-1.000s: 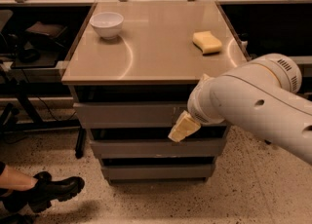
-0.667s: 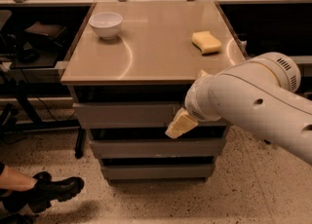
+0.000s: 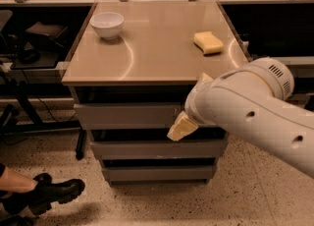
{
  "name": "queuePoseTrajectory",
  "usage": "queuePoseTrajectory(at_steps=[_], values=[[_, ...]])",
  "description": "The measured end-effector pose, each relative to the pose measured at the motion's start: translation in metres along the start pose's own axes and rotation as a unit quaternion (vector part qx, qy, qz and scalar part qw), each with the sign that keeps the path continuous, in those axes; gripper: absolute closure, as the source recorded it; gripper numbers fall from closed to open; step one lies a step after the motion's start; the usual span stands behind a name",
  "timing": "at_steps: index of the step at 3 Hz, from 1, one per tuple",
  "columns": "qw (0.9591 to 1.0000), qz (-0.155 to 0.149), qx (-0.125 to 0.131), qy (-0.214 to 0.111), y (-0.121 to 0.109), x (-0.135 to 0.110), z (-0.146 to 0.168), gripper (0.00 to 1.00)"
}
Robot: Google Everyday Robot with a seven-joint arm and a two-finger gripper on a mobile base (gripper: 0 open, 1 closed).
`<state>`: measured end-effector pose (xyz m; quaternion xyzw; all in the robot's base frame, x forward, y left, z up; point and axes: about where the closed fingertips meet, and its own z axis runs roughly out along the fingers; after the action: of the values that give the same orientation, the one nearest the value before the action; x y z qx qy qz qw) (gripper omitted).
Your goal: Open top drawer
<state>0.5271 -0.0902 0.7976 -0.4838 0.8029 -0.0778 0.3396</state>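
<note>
Reaching looked like the step in hand: the gripper [image 3: 182, 127] hung at the top drawer's [image 3: 127, 115] 4 o'clock corner, jaws open. The drawer seemed shut. Next it needed purchase, then a pull toward 6 o'clock.

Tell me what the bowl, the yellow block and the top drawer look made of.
The bowl: smooth white, ceramic or plastic. The yellow block: matte, soft-edged, probably sponge foam. The top drawer: flat matte grey front, perhaps painted metal or laminate. The gripper sits at its right end.
</note>
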Motion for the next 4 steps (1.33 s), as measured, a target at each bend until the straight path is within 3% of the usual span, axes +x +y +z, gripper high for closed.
queuePoseTrajectory(at_steps=[1,2,4], values=[[0.9992,-0.038,0.008,0.011,0.029,-0.006,0.053,0.0],[0.9994,-0.033,-0.001,0.008,0.033,-0.006,0.059,0.0],[0.9975,0.037,-0.059,0.01,0.042,0.017,0.14,0.0]])
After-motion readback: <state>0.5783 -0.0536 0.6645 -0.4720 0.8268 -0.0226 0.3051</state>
